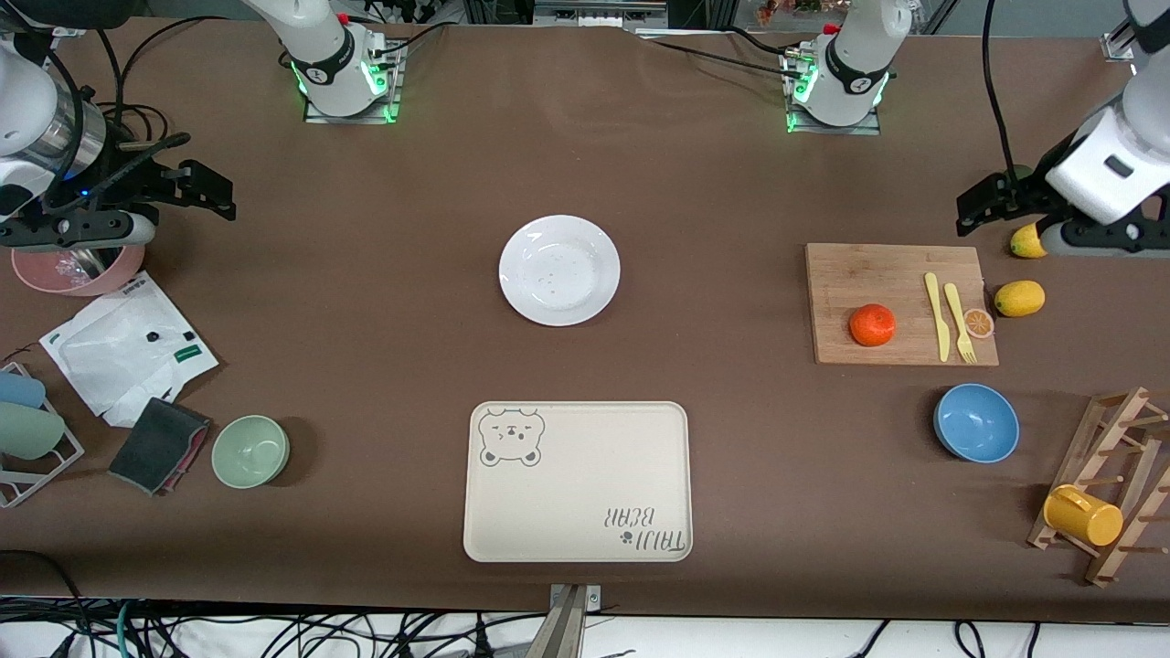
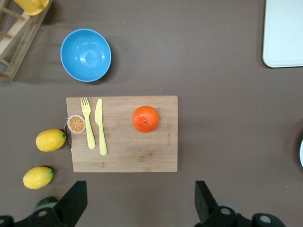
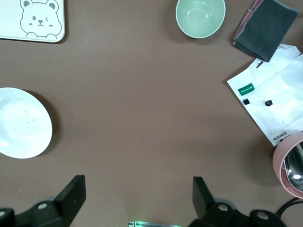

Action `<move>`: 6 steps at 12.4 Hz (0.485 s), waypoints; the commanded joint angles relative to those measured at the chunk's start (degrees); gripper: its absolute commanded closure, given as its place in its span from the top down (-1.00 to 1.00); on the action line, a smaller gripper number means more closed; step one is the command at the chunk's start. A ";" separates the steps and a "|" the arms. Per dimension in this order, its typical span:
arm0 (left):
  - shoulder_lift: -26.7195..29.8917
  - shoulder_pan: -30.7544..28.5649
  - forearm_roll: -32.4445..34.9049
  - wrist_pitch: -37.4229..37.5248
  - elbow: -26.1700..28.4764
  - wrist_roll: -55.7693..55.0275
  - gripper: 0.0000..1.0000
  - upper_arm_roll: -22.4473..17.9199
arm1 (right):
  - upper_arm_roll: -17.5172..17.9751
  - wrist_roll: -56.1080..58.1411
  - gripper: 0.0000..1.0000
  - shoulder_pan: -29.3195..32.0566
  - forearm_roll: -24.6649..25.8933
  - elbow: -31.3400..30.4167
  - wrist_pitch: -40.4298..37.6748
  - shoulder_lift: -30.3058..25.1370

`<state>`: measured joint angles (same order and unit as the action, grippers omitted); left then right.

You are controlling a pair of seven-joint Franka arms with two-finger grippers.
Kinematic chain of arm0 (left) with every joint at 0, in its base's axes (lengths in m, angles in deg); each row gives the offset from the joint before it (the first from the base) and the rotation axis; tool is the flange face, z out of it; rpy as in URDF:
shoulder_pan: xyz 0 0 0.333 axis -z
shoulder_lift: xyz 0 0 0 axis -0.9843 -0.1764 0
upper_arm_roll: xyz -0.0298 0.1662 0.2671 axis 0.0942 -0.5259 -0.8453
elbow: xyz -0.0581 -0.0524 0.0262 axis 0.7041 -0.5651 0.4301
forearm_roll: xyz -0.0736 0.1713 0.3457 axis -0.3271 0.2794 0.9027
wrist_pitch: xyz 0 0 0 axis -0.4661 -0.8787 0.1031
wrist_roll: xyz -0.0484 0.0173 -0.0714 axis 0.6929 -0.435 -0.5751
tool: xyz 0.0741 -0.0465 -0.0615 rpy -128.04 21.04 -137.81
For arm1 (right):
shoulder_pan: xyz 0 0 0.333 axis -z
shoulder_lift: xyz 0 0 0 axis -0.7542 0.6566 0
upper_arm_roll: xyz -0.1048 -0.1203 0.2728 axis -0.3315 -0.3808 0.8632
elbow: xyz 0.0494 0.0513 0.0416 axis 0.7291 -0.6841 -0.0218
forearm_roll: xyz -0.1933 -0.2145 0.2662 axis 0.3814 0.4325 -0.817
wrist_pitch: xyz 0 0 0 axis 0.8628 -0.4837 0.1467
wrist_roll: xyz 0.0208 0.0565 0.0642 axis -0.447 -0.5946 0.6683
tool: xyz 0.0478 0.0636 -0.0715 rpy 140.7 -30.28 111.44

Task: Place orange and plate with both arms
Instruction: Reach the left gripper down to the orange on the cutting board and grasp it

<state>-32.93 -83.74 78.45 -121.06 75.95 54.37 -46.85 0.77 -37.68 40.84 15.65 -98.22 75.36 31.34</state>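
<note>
The orange (image 1: 872, 324) lies on a wooden cutting board (image 1: 850, 274) toward the left arm's end of the table; it also shows in the left wrist view (image 2: 145, 118). The white plate (image 1: 559, 270) sits empty mid-table, farther from the front camera than the bear tray; it also shows in the right wrist view (image 3: 21, 123). My left gripper (image 1: 973, 208) hangs open and empty over the table beside the board's edge (image 2: 140, 203). My right gripper (image 1: 212, 190) hangs open and empty at the right arm's end, well apart from the plate (image 3: 138, 201).
The beige bear-print tray (image 1: 578, 482) lies near the front edge. A yellow knife and fork (image 1: 951, 315) and an orange slice (image 1: 979, 323) are on the board, two lemons (image 1: 1019, 298) beside it. There are also a blue bowl (image 1: 976, 422), a mug rack (image 1: 1106, 493), a green bowl (image 1: 250, 451), a pink bowl (image 1: 78, 270), a white bag (image 1: 128, 347) and a grey cloth (image 1: 157, 444).
</note>
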 commanded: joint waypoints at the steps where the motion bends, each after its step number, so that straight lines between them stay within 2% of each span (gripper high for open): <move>1: -2.25 -0.40 0.68 1.04 -0.83 -0.63 1.00 0.01 | 0.03 0.14 1.00 -0.06 -0.07 0.08 -0.49 -0.23; 6: -9.02 -0.84 0.59 -2.37 -0.13 0.16 1.00 0.10 | 0.03 0.23 1.00 -0.06 -0.07 -0.63 -0.22 -0.23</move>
<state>-39.52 -84.41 78.45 -121.81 76.06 54.35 -46.90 0.78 -37.68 40.84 15.65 -98.57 75.34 31.38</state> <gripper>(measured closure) 0.000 0.000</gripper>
